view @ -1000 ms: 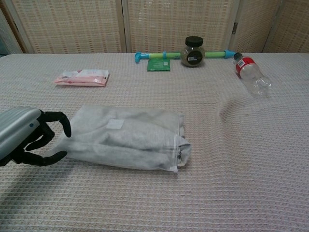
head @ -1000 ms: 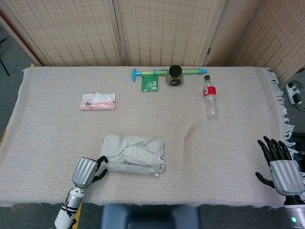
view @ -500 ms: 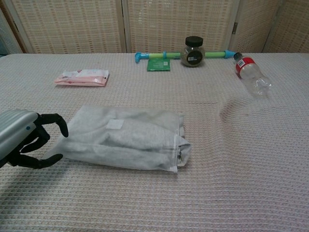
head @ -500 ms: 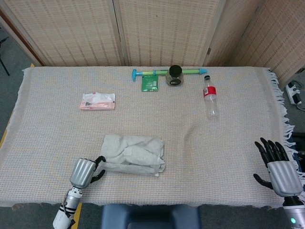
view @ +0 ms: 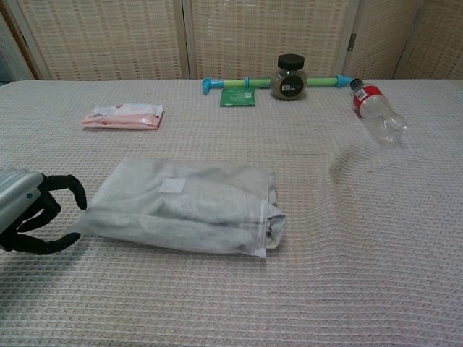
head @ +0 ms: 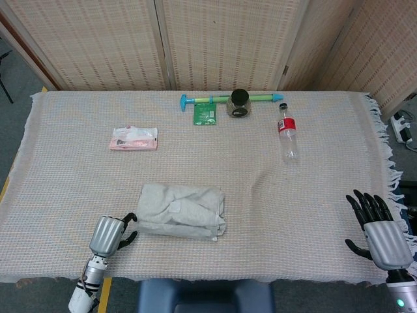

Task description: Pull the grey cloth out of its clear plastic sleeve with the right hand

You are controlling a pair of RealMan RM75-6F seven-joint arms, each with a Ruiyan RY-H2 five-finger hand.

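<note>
The grey cloth, folded inside its clear plastic sleeve (head: 182, 210) (view: 188, 206), lies flat on the table at front left. The sleeve's mouth faces right, and a bit of cloth (view: 271, 225) shows there. My left hand (head: 109, 235) (view: 29, 217) sits just off the sleeve's left end, holding nothing, with its thumb and fingers curved and apart. The thumb tip is close to the sleeve's corner. My right hand (head: 381, 225) hovers far to the right by the table's front right corner, fingers spread and empty. It is outside the chest view.
A pink packet (head: 133, 138) (view: 121, 116) lies at mid left. Along the back stand a green-blue tube (head: 195, 100) (view: 231, 82), a green sachet (head: 205, 113) (view: 238, 97) and a dark-lidded jar (head: 239, 103) (view: 289, 76). A plastic bottle (head: 288, 132) (view: 377, 112) lies at back right.
My left hand has drawn back toward the front left edge, away from the sleeve's end. The right hand has slid slightly nearer the front edge. The sleeve lies as before.
</note>
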